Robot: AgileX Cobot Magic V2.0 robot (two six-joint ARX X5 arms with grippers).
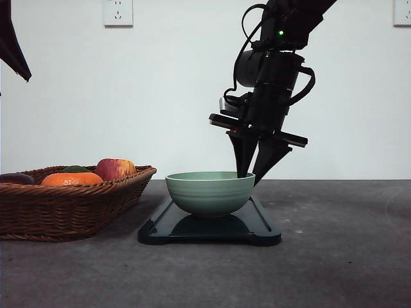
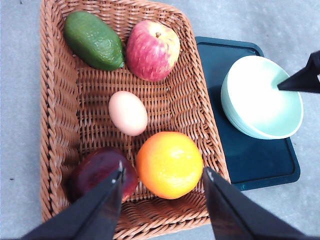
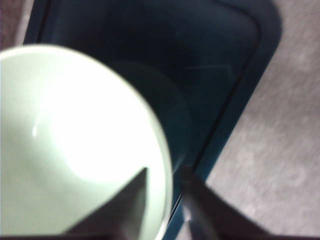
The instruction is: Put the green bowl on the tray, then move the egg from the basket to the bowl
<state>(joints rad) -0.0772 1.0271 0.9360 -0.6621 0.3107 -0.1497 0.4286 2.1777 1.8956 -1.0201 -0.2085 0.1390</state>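
We see bowl (image 1: 210,192) sitting on tray (image 1: 257,226) mid-tabletop. Right gripper (image 1: 255,174) straddles bowl's rim, one finger inside, one outside, jaws narrow, grip not clear. Left gripper (image 2: 162,175) hovers over basket (image 2: 60,130) near left edge, jaws wide, nothing held. Egg (image 2: 128,113) lies in basket among fruit.

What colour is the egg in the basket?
Pale pinkish-beige egg, clearest in the left wrist view.
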